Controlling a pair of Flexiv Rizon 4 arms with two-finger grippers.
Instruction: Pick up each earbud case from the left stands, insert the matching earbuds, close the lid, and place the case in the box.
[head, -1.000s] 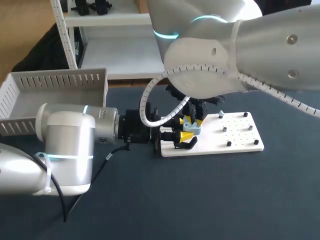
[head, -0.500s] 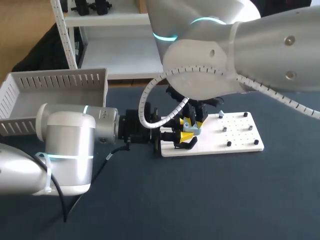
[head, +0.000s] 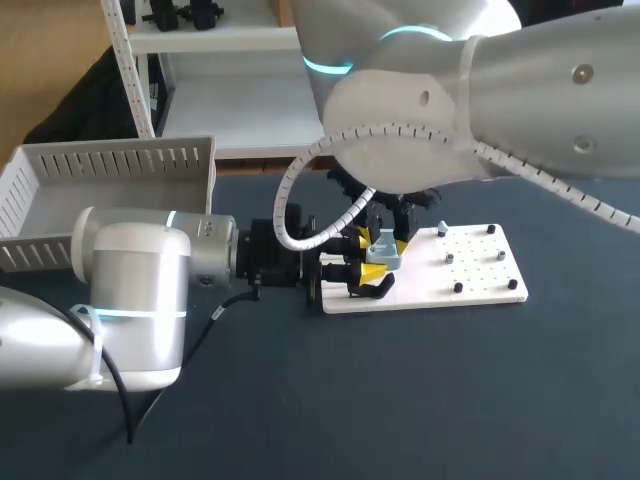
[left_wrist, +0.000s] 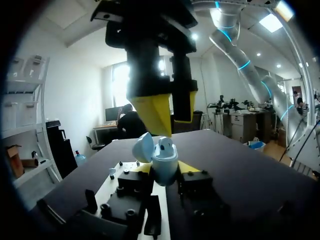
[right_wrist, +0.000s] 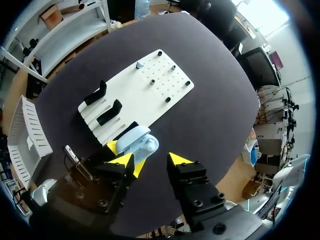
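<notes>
Right fingers (left_wrist: 152, 112) lifted, earbud case (left_wrist: 165, 162) upright between left fingers (left_wrist: 191, 174), lid open

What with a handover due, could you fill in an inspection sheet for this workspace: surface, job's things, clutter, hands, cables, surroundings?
Surface: dark table with a white board on it.
Job's things: blue case, lid open, held over the board near three black stands; one bud on the board's pegs; white slotted box at the table's far left.
Clutter: nothing seen.
Hands: left hand shut on the case; right hand open, just above it.
Cables: ribbed hose loops off the right arm; black cable hangs beside the left arm.
Surroundings: white shelf unit behind the table; desks and a person in the room.
</notes>
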